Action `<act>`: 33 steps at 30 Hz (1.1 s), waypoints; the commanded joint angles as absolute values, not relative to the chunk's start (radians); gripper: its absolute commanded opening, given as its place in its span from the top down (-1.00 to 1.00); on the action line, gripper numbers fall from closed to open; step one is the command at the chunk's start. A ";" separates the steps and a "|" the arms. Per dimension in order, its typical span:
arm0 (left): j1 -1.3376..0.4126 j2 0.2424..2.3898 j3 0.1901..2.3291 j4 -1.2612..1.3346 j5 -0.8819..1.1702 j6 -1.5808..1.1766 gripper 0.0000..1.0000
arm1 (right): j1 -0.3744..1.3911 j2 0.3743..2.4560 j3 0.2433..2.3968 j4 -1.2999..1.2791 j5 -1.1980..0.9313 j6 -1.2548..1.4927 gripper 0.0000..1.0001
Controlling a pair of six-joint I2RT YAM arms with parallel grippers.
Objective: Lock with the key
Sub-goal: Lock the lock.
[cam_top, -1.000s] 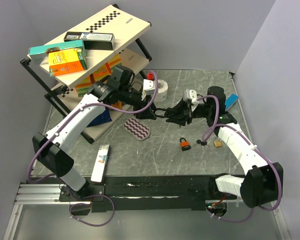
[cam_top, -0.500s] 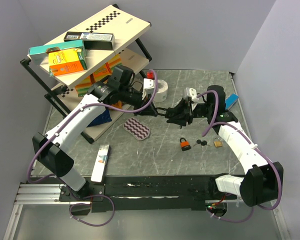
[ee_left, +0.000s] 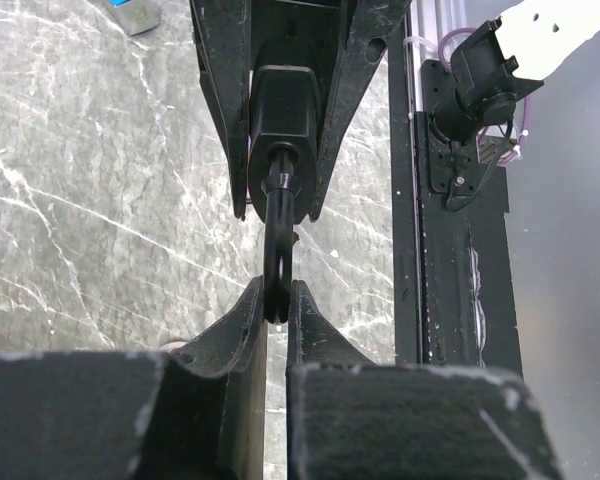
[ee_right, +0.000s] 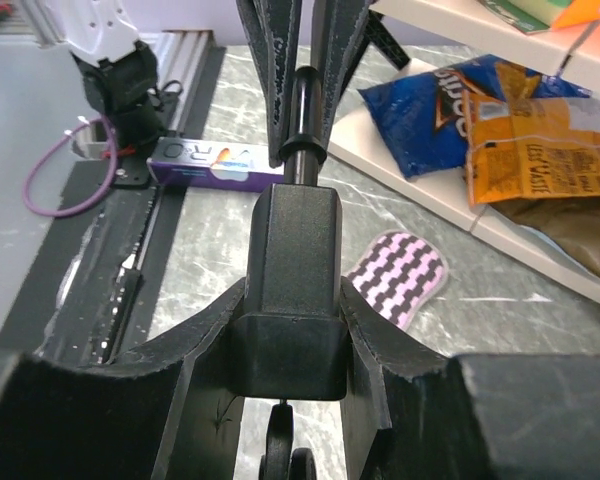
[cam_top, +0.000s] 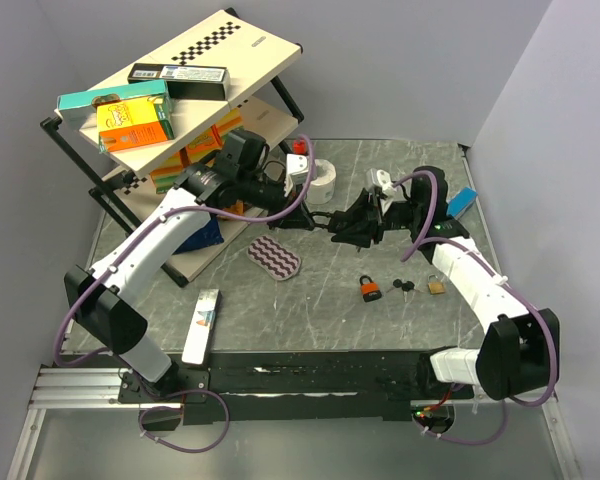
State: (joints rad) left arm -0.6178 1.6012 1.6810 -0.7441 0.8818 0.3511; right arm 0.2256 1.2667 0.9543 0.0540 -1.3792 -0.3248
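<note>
Now the black lock point(ee_right: 292, 290) is held off the surface, over the middle of the table point(cam_top: 310, 300), with an arm at each end. The right gripper point(cam_top: 350, 226) clamps the lock's body from both sides. The left gripper point(ee_left: 277, 300) is pinched tight on the shackle point(ee_left: 278, 240). The keys point(cam_top: 403, 288) lie on the table's right half, nearer its near edge. They sit between an orange lock point(cam_top: 370, 290) and a brass lock point(cam_top: 435, 286), well apart from both grippers.
</note>
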 commanded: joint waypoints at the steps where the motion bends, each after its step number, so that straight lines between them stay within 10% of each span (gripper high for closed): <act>1: -0.666 1.618 1.690 -0.635 0.948 0.353 0.98 | 0.281 1.284 1.058 0.158 -1.483 -0.297 1.00; 33: -0.736 1.741 1.747 -0.538 1.077 0.314 0.98 | 0.403 1.335 1.071 0.409 -1.471 -0.163 1.00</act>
